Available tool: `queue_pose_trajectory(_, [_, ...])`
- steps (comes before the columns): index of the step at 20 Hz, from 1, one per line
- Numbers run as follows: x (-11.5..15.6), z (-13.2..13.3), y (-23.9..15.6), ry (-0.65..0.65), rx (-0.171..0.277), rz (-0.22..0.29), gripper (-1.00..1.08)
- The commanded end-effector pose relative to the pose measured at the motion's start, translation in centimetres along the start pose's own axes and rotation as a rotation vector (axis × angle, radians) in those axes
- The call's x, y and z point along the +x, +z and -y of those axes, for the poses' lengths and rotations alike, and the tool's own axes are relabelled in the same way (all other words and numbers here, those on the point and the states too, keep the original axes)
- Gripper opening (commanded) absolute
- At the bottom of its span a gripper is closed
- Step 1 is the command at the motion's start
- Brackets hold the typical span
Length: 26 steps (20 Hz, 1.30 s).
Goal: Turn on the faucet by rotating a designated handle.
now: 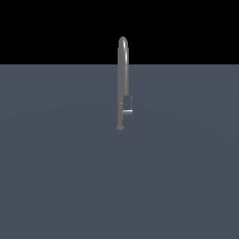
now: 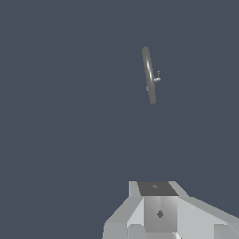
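The faucet [image 1: 123, 79] is a tall, thin grey pole with a round top. Its little handle [image 1: 127, 111] sticks out sideways down low. The gripper [image 2: 158, 214] is far from it; I cannot tell how its jaws stand.

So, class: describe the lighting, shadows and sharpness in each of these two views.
Exterior view: flat, even light, no cast shadow; a bright streak runs along the faucet; black band above the floor. Wrist view: faucet small and slightly soft, glint on the handle; the hand's housing sharp.
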State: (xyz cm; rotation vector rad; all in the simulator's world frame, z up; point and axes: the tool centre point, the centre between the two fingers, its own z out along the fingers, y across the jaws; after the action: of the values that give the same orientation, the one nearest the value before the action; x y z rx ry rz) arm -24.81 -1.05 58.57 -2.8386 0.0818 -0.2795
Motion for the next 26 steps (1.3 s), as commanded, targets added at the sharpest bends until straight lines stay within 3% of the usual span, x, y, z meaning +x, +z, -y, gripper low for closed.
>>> queue_pose_trajectory(1, [0.3, -0.1, -2.0, 0.016, 0.067, -0.030, -1.00])
queue_pose_trajectory(7, [1.3, -1.3, -6.3, 0.062, 0.235, -0.075, -1.00])
queue_pose_trajectory(13, [2.8, -3.7, -9.5, 0.121, 0.408, -0.083, -1.00])
queue_pose_trajectory(19, [5.0, -6.9, -11.3, 0.192, 0.579, -0.056, -1.00])
queue_pose_trajectory(26, [8.5, -11.1, -11.3, 0.292, 0.763, 0.021, -1.00])
